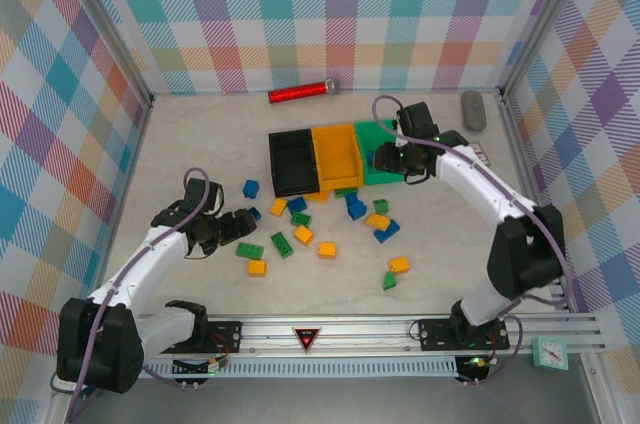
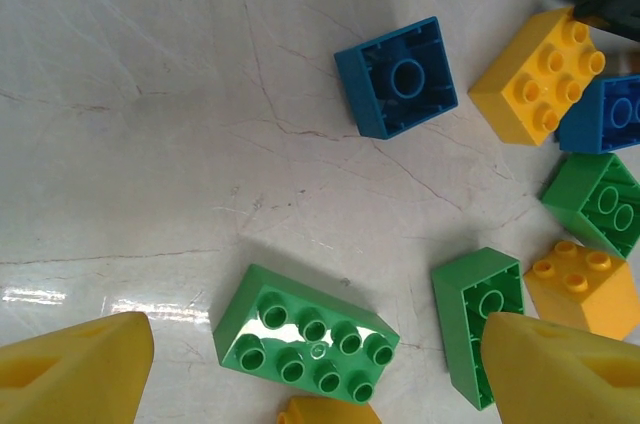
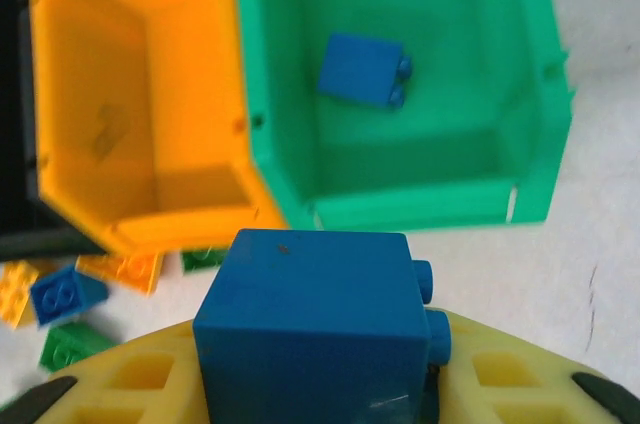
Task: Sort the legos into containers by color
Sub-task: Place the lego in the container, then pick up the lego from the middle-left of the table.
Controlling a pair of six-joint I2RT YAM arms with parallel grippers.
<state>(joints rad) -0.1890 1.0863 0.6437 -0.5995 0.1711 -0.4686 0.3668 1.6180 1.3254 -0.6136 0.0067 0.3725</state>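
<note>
Marble-look table point(image 1: 200, 144): R gripper point(image 1: 395, 157) clamps blue brick point(image 3: 305, 329) over green bin point(image 3: 430, 209), where another blue point(image 3: 360, 69) lies, prob. to drop it. L gripper point(image 1: 232, 228) wide open, empty, hovering near green brick point(image 2: 305, 334) to grab.

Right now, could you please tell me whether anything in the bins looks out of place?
Yes: a blue brick lies inside the green bin, a colour mismatch for a sort by colour. The right gripper holds a second blue brick in its jaws near that bin.
</note>
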